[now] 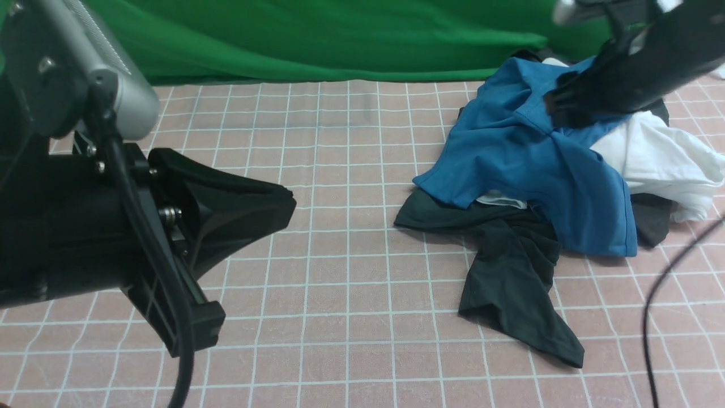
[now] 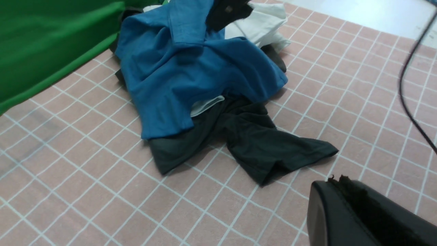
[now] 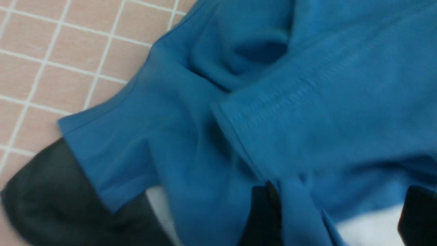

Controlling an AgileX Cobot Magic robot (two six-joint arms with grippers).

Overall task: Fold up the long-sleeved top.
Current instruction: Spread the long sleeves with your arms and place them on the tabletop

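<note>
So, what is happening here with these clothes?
A two-armed robot is working on clothes heaped on the table. The right claw is moving in above the blue shirt, which lies on top. Its jaws are open, with nothing between them yet. A dark garment and a white one lie under the shirt. The left claw is shut, empty and away from the heap. Nothing is folded yet.

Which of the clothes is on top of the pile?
The blue shirt. It is spread over the heap, the dark garment pokes out from under it, and the white garment lies bunched beside it.
</note>
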